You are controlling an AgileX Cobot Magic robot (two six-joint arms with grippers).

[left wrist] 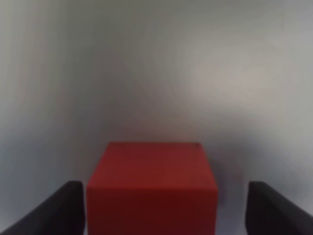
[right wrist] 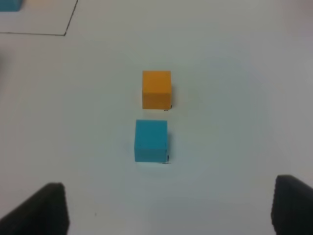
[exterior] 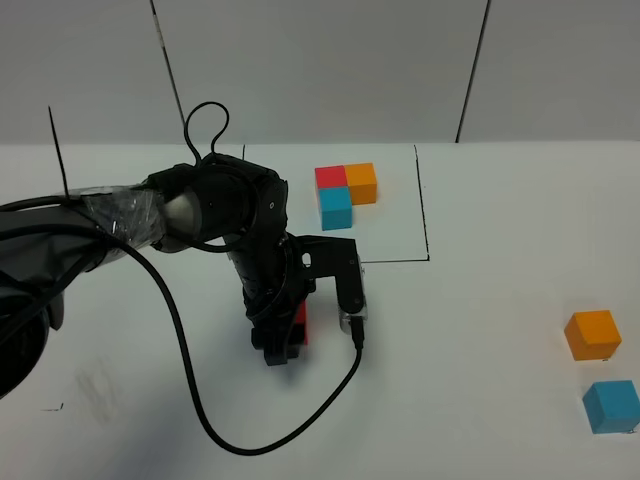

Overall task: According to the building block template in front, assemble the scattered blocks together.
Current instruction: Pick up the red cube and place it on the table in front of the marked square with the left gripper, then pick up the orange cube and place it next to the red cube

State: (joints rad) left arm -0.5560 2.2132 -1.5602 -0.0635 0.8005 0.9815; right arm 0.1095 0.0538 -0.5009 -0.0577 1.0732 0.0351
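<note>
Left wrist view showed the red cube [left wrist: 152, 188] sitting on the table [left wrist: 156, 73] between the fingertips [left wrist: 49, 210] of the left gripper [left wrist: 165, 210]. A sliver of space showed on one side and a clear gap on the other, so the jaws stood apart and gripped nothing. Whether the nearer finger touched the cube could not be told.

From the exterior high camera, only a strip of that cube showed under the arm, in front of the black outline [exterior: 424, 210] that framed the template [exterior: 345, 193], a tight L of red, orange and light blue.

The right gripper [right wrist: 166, 208], seen only in its own wrist view, hung wide open and empty. Beyond it lay the light blue cube [right wrist: 151, 140], then the orange cube [right wrist: 156, 89], near each other but apart.
</note>
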